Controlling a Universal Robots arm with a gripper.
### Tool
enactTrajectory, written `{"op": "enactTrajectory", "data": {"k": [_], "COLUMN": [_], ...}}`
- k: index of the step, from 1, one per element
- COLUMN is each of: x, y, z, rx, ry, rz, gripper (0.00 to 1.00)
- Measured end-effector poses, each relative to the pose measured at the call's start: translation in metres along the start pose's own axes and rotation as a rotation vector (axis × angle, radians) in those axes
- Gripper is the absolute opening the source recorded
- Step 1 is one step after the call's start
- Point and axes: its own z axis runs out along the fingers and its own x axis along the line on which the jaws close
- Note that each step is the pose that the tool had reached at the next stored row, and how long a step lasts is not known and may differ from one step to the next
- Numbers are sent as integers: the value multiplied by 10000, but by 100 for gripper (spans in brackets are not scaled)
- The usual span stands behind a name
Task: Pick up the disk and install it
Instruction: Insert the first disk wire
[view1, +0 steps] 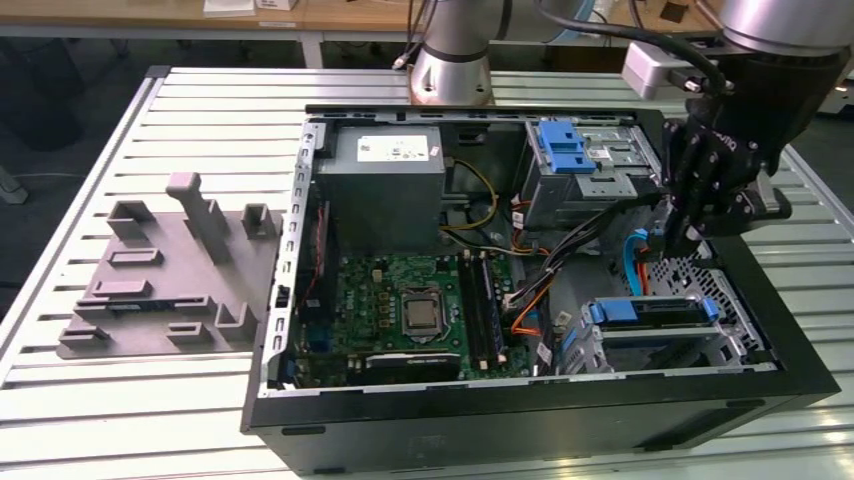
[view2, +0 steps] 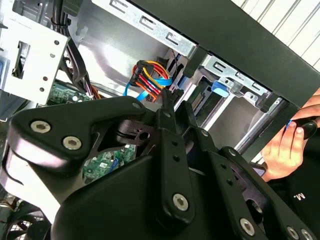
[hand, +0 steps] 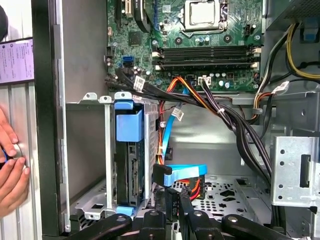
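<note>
Silver-grey metal with blue plastic rails: the disk (view1: 650, 312) sits in the drive cage of the open computer case (view1: 534, 420), just beside my pincer (view1: 683, 238) and a little below it in the exterior view. In the first wrist view the disk (hand: 131, 170) stands on edge in that cage, a blue tab over its end and its dark connector edge facing the open floor of the case where my pincer (hand: 177, 200) hangs.

My fingertips are drawn almost together with nothing between them. A blue flat cable (hand: 185, 172) with a black plug lies right ahead of them; I cannot tell whether they touch it.

The first wrist view shows the green motherboard (hand: 200, 50) beyond my pincer, past a bundle of black, orange and red wires. The second wrist view looks along my black linkage to the pincer (view2: 173, 102). Both wrist views show a person's hand (hand: 10, 170) resting outside the case wall, on the disk's side of me. The exterior view takes in the slatted bench (view1: 200, 110) and a grey moulded fixture (view1: 160, 270), well apart from me across the case.
</note>
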Motion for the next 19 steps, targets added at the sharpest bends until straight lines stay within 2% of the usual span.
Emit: {"op": "enactTrajectory", "data": {"k": [11,12,13,15,17,19], "x": [-1,-1,-1,-1,-1,0], "y": [13,13,13,12,0,-12], "z": [5,5,5,5,6,7], "rx": [29,29,29,23,-49,-181], "ry": [3,4,4,4,2,-6], "rz": [4,4,4,4,-7,-27], "gripper": [25,23,17,16,16,16]}}
